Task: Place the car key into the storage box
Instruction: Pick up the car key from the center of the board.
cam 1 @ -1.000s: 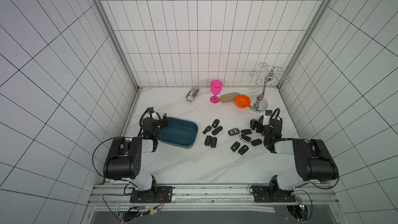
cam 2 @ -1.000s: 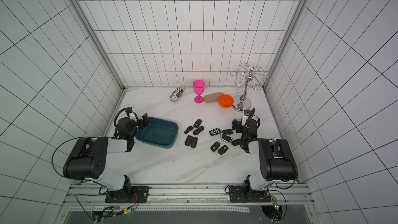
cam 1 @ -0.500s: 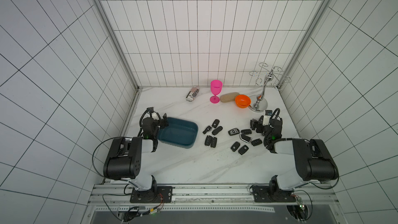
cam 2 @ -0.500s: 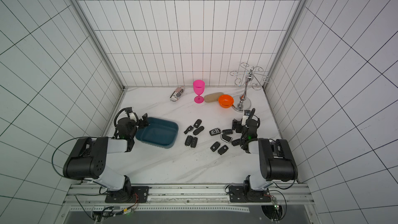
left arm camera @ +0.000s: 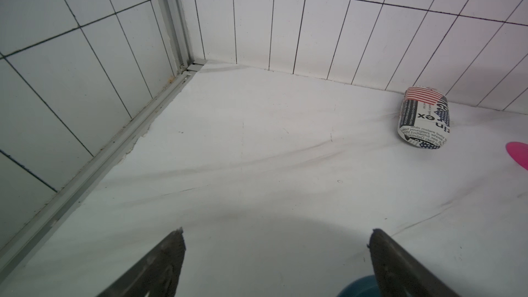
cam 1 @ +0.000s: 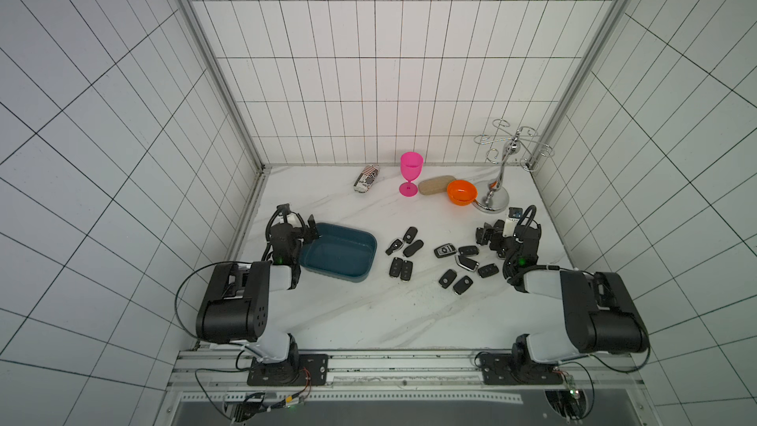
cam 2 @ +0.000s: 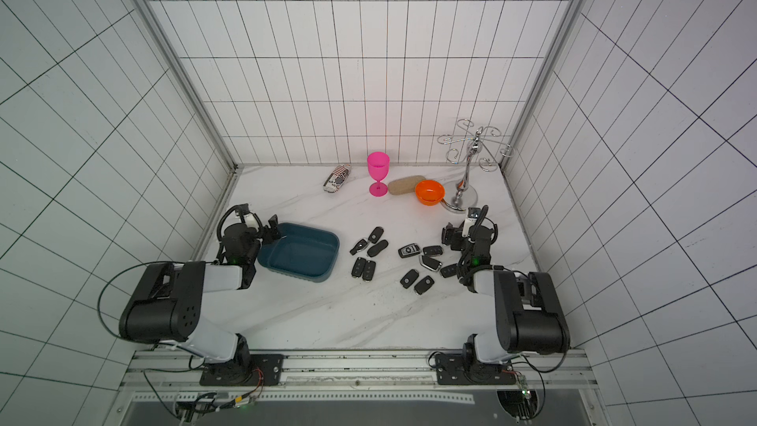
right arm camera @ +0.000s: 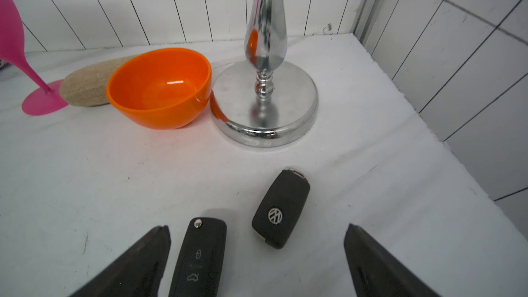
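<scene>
The left gripper (left arm camera: 276, 234) has its fingers spread wide over bare white tabletop (left arm camera: 257, 152), with nothing between them. A sliver of the storage box (cam 1: 340, 255) shows just beside one finger. In both top views the teal tub's rounded corner sits at that fingertip, and its long axis runs away from the fingers toward a loose scatter of black car key fobs (cam 1: 413, 248). These lie flat on the tabletop, apart from the box and pointing in different directions.

The right gripper (right arm camera: 257, 227) hangs low over the far end of that scatter, with its fingers just as wide apart and gripping nothing. The buttoned car key (right arm camera: 200, 255) lies between them, close beside one finger. Its long axis runs parallel to the fingers, and its silver-stud end points out past the fingertips toward the orange bowl (right arm camera: 160, 95). The VW key fob (right arm camera: 281, 210) lies logo up, reaching just past the fingertips. Its long axis is slanted, and its metal-trimmed end points toward the round base of the chrome stand (right arm camera: 265, 104), which stands just beside the bowl.
</scene>
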Motion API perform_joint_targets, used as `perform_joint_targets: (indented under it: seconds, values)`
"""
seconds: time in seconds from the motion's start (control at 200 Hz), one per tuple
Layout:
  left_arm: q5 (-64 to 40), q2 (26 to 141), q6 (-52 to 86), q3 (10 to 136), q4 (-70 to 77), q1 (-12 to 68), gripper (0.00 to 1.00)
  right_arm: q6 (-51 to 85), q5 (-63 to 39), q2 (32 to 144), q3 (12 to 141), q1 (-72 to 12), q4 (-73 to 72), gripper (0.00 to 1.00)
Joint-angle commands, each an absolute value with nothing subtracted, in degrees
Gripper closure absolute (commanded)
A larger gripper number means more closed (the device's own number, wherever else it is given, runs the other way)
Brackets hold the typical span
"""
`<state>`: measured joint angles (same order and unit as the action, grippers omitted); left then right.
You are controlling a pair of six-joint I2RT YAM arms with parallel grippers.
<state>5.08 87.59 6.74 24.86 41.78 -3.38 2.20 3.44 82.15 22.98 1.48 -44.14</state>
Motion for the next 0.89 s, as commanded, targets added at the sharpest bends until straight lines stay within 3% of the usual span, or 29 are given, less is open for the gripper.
perform_joint_targets:
  seconds: [0.0, 0.13, 0.23, 0.42, 0.565, 0.705, 0.805, 0.889]
  values:
    - [16.56, 79.41, 9.27, 27.72, 33.88, -2.02, 0.01, 2.22, 11.61, 76.96, 23.24, -1.02, -40.58, 0.01]
    - [23.91, 68.62, 7.67, 30.46, 26.75, 2.96, 0.02, 3.13, 18.07, 71.43, 24.04, -4.0, -36.0, 0.01]
    - [23.2, 64.71, 9.35, 32.57, 24.19, 6.23, 0.01, 6.14, 20.31, 66.48, 26.17, -6.19, -26.91, 0.01]
    - [7.18, 60.46, 13.44, 38.87, 10.77, 11.5, 0.01, 14.57, 21.8, 53.97, 29.51, -8.82, -7.94, 0.01]
    - [-2.92, 60.33, 20.04, 39.24, 10.12, 15.68, 0.01, 24.81, 19.83, 46.2, 33.62, -10.11, 6.83, 0.01]
    - [-12.88, 63.79, 23.76, 41.56, 7.87, 19.27, 0.01, 27.91, 15.08, 47.9, 40.87, -10.19, 20.67, 0.01]
    - [-3.21, 64.61, 27.1, 42.93, 5.18, 25.66, 0.01, 28.4, 13.14, 52.85, 46.77, -10.24, 31.64, 0.01]
    - [-2.0, 65.86, 31.24, 44.91, 1.26, 29.23, 0.01, 32.79, 17.78, 57.25, 49.29, -10.2, 39.11, 0.01]
